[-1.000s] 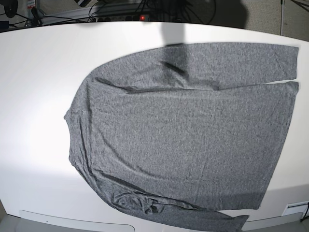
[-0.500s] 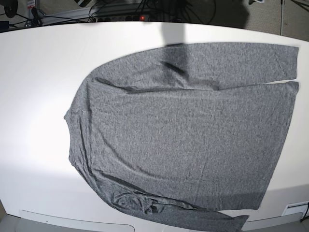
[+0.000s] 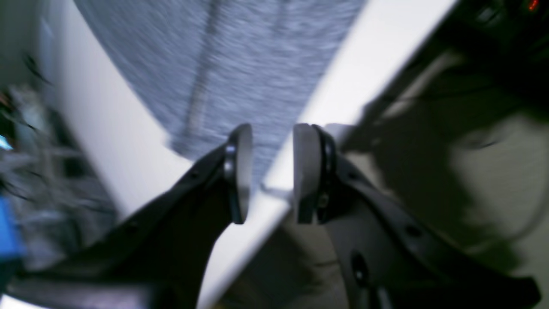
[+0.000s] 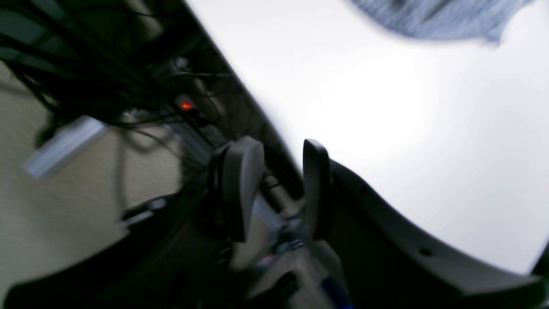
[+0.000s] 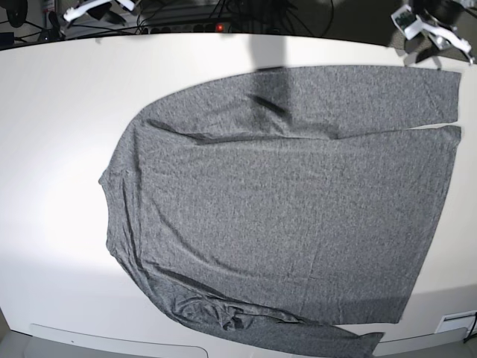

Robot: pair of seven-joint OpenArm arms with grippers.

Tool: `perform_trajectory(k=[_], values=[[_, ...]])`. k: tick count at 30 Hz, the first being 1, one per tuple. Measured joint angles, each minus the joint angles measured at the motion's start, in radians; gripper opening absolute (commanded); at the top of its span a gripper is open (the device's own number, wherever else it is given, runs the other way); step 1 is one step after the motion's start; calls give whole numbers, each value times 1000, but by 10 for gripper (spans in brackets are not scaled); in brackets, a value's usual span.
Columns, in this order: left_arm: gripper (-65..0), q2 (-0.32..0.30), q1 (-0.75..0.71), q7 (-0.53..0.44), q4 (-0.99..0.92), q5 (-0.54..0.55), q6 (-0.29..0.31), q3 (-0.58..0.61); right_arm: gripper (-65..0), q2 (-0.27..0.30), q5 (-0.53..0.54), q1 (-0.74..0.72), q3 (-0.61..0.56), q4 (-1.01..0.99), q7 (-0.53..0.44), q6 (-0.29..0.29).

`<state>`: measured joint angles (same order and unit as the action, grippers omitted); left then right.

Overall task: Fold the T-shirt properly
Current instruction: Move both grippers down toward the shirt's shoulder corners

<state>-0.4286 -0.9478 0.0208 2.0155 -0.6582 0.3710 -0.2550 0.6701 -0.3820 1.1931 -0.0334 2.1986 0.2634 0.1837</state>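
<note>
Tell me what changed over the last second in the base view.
Both arms have come into view at the top edge: the left gripper at the top right, the right gripper at the top left. Both are open in the wrist views and hold nothing. The T-shirt lies flat on the table, unmoved.

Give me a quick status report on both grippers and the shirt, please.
Left gripper open, empty, above table edge. Right gripper open, empty, off the table. T-shirt flat, unfolded. Nothing in the way.
</note>
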Motion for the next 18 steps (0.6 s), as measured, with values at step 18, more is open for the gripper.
perform_trajectory(k=[18], values=[[-439, -231, 182, -110, -251, -78, 150, 2, -448, 31, -6, -246, -1, 6, 0, 83]])
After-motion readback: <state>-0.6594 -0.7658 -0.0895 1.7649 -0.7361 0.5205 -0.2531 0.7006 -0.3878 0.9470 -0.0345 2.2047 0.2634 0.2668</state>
